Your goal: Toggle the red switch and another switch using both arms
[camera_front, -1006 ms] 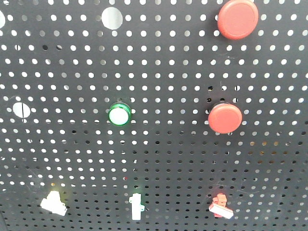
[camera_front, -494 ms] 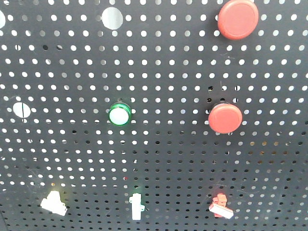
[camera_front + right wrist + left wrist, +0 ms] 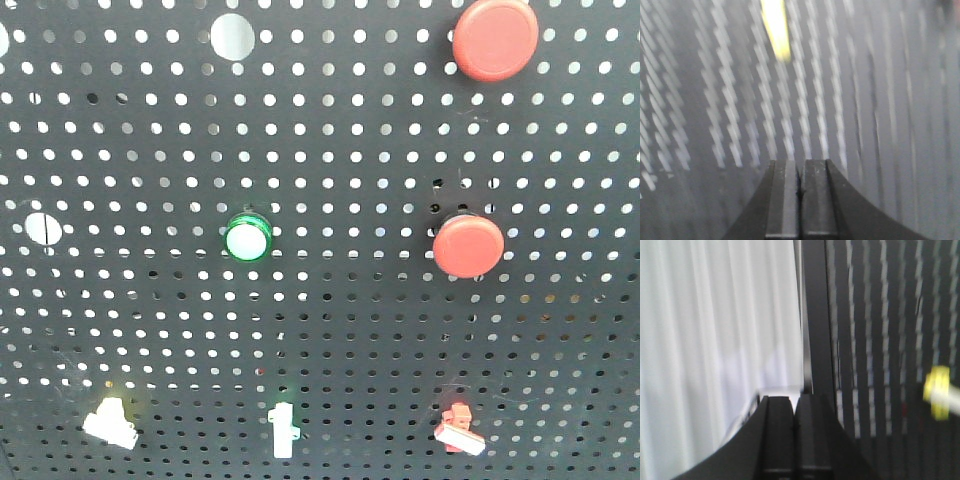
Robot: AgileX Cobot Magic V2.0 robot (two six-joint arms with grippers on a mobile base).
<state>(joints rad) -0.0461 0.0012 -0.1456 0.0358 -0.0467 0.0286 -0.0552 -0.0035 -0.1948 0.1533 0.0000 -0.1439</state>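
We are still bringing in the left gripper (image 3: 794,407) and right gripper (image 3: 800,170), both closed on nothing, as the red switch (image 3: 459,428), bottom right, and yellowish switch (image 3: 110,420), bottom left, are staying untouched.

Black left claw (image 3: 795,404), black right claw (image 3: 801,168)

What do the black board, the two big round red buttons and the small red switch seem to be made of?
Black board: probably painted sheet metal, matte, evenly punched holes; hardboard is possible.
Round red buttons, upper and lower: plastic, smooth with soft sheen.
Red switch: moulded plastic, whitish lever on red base.
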